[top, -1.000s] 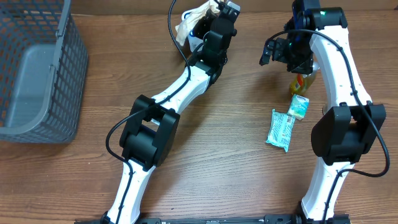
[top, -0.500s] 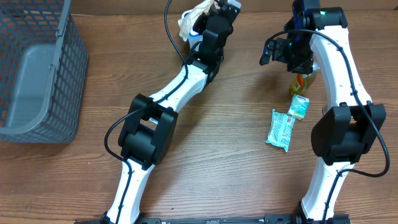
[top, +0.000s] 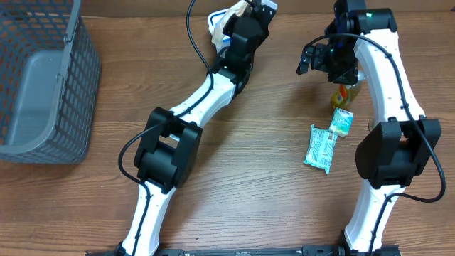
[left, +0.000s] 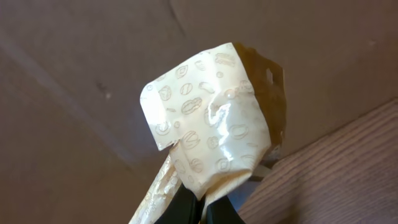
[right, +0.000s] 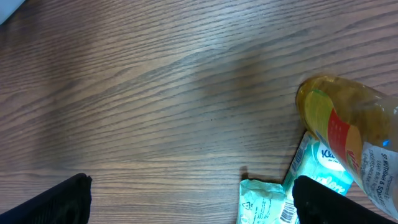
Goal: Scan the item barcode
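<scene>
My left gripper is shut on the lower edge of a cream packet printed with small outline shapes, held up off the table. In the overhead view this packet is at the far edge, at the tip of the left gripper. My right gripper is open over bare wood, its fingers far apart and nothing between them. In the overhead view the right gripper hovers at the far right, above a yellow bottle.
Beside the bottle lie a small green tissue pack and a larger green packet with a barcode; overhead they are the tissue pack and packet. A grey mesh basket stands at the far left.
The left gripper has shifted slightly toward the far edge with the cream packet, which now looks more bunched. The right arm has not moved.
</scene>
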Motion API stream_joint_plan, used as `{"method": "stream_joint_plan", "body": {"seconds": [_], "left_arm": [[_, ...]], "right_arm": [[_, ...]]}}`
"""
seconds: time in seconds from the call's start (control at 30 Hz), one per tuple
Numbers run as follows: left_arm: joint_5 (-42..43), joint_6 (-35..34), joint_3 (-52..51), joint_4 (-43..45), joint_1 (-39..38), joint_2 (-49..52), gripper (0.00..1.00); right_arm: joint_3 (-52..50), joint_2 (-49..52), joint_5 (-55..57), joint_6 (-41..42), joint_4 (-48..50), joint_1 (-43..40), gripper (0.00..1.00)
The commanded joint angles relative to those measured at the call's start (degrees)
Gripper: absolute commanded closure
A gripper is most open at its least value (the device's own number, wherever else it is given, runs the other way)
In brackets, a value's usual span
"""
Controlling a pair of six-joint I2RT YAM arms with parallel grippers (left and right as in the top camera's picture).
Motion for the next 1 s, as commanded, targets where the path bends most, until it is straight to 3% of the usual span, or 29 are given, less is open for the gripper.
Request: {"method": "stream_joint_plan", "body": {"seconds": [0.0, 0.3, 0.97], "left_arm": [[5.38, 4.76, 0.85, 0.46, 1.05, 0.46, 0.96], [12.50, 5.90, 0.85, -3.87, 1.11, 0.52, 0.96], [12.68, 5.16, 0.85, -7.80, 1.03, 3.87, 0.96]], "right_arm": [[1.44, -1.03, -0.31, -0.28, 0.17, -0.07, 0.00], [1.44, -1.03, -0.31, -0.28, 0.17, -0.07, 0.00], [1.44, -1.03, -0.31, -0.28, 0.17, -0.07, 0.00]]}}
